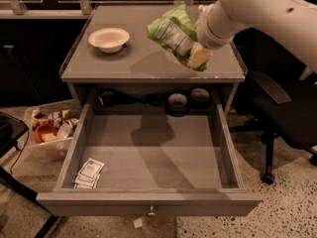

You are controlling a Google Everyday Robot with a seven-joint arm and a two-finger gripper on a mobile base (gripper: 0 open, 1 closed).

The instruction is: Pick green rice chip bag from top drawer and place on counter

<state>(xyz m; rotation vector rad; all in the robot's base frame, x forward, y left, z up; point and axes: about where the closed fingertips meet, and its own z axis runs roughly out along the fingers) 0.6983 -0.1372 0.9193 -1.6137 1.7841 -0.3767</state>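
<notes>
Your flat grey counter (99,66) stands in a dim room on speckled flooring. Over the counter's right half hangs the gripper (198,56), clamped on the green rice chip bag (171,29) — crumpled light-green foil with a white label panel. On the counter's left sits 1 pale round bowl (109,37). Below the counter, the wide grey top drawer (148,202) is pulled out — small white paper packets (89,173) lie inside.

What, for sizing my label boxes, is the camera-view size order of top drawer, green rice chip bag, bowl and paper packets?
1. top drawer
2. green rice chip bag, in the gripper above the counter
3. bowl: close to the bag, which is held up, so unsure
4. paper packets
</notes>
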